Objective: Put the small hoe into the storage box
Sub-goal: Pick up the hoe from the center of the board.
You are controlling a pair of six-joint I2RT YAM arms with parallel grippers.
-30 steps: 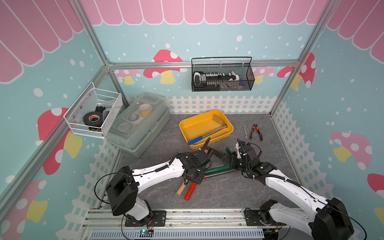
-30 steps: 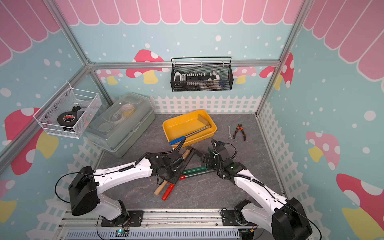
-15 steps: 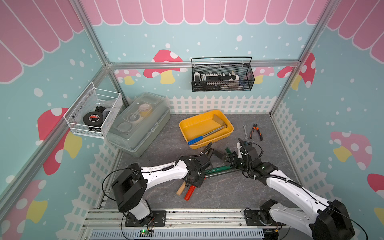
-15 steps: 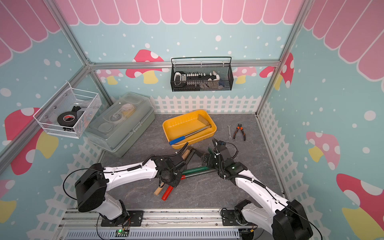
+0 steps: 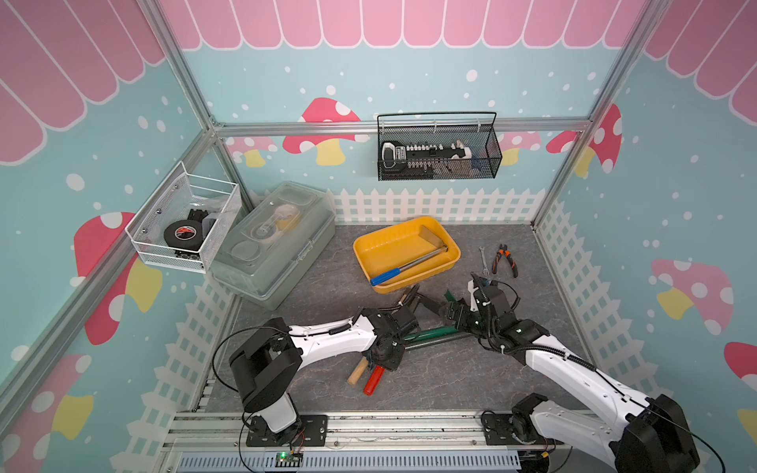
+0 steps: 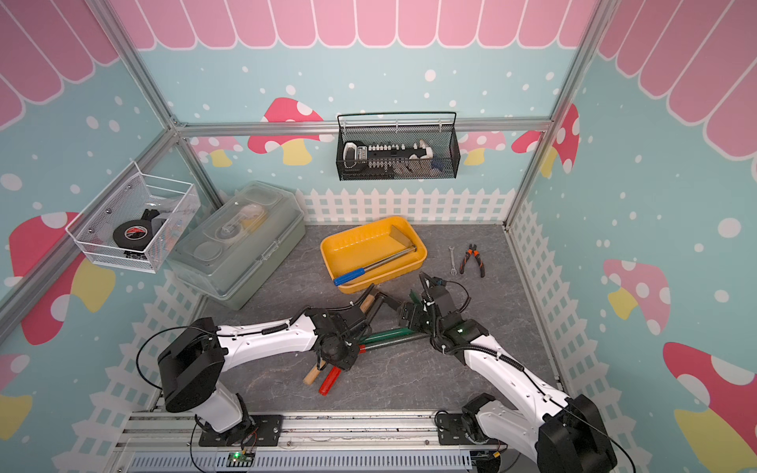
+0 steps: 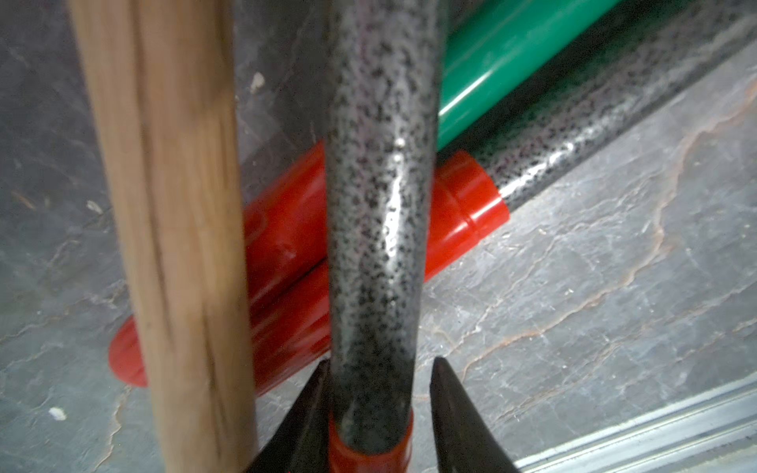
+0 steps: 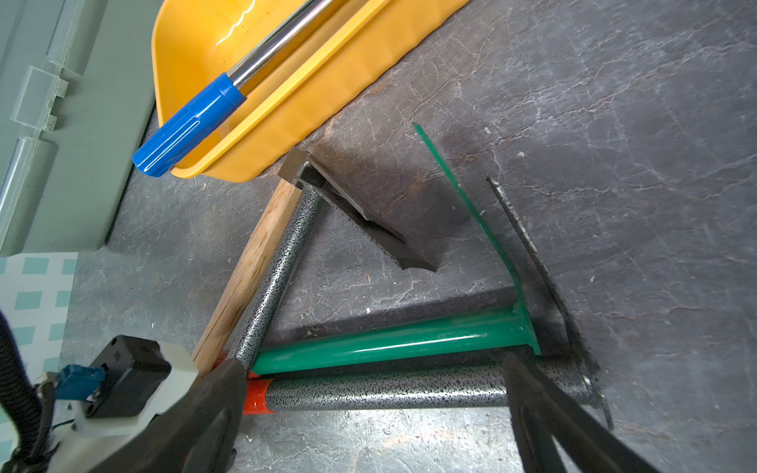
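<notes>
The small hoe is a speckled grey shaft (image 7: pixel 377 204) with a red grip (image 5: pixel 373 381) and a dark blade (image 8: pixel 368 221). It lies on the table in front of the storage box, a yellow tray (image 5: pixel 389 245) (image 6: pixel 356 245). My left gripper (image 7: pixel 379 405) (image 5: pixel 389 362) straddles the shaft just above the red grip. One finger touches the shaft and a narrow gap shows at the other. My right gripper (image 8: pixel 372 397) (image 5: pixel 454 315) stands wide open over a second speckled tool (image 8: pixel 389 395) that lies crosswise, and holds nothing.
A wooden handle (image 7: pixel 172 204) lies alongside the hoe, and a green tool (image 8: pixel 389 340) crosses beside it. A blue-handled tool (image 5: pixel 387 276) lies in the tray. A grey lidded box (image 5: pixel 274 241) stands left; a wrench (image 5: pixel 483 260) and pliers (image 5: pixel 506 260) lie right.
My left gripper has settled onto the hoe's shaft and its jaws have narrowed round it. The right arm has stayed where it was.
</notes>
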